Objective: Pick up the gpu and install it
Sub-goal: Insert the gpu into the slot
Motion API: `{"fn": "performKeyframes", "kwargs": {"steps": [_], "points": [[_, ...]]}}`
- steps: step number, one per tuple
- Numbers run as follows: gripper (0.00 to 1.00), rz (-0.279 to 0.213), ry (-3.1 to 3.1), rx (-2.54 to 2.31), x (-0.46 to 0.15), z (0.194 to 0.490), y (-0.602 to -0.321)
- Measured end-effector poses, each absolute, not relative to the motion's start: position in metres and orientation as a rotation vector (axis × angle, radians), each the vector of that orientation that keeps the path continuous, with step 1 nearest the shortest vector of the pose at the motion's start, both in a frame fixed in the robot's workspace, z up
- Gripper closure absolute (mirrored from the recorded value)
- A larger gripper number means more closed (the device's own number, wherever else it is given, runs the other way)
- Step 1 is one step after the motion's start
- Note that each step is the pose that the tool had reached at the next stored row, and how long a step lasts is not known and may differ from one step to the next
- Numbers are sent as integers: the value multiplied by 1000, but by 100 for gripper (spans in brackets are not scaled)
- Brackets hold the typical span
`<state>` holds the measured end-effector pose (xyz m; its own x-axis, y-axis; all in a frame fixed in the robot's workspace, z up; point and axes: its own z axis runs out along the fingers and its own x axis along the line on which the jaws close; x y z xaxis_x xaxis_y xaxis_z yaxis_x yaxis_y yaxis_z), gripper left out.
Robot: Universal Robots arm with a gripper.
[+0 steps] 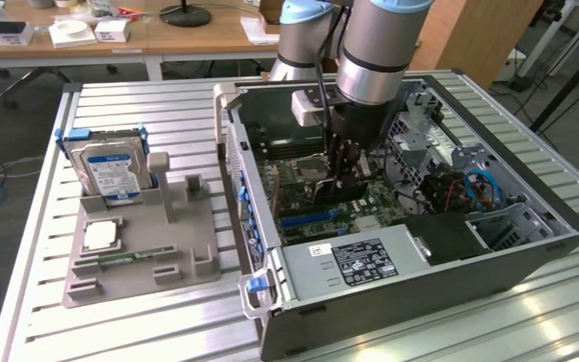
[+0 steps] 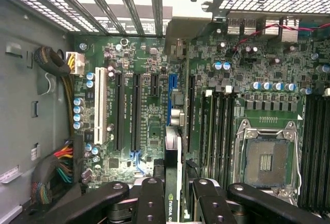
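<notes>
Black-fingered gripper (image 2: 175, 190) pinched the thin flat black gpu card (image 2: 173, 157), held edge-on just above the green motherboard (image 2: 149, 126) inside the open dark-grey computer case (image 1: 451, 290).

The arm (image 1: 370, 45) is seen in the upper centre of the exterior frame, its silver-grey tube with pale blue caps pointed almost straight down. A second link (image 1: 300, 38) is seen just beside it, toward the exterior view's left. The black wrist (image 1: 355, 124) is held vertical, with a pale box (image 1: 310, 108) fixed to its side. The gripper (image 1: 348, 181) is hung below it, near the frame's centre, pointed down. In the wrist view, the black linked fingers (image 2: 151, 198) of the gripper (image 2: 174, 195) are pressed against both faces of the gpu (image 2: 171, 152), which is held edge-on between them.
</notes>
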<state>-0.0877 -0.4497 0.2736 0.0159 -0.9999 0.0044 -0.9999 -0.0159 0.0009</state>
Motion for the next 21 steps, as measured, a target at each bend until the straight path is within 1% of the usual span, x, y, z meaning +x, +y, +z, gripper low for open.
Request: {"fn": "performKeyframes", "kwargs": {"steps": [21], "points": [[74,6,-2203,2237,-95,274,-450]]}}
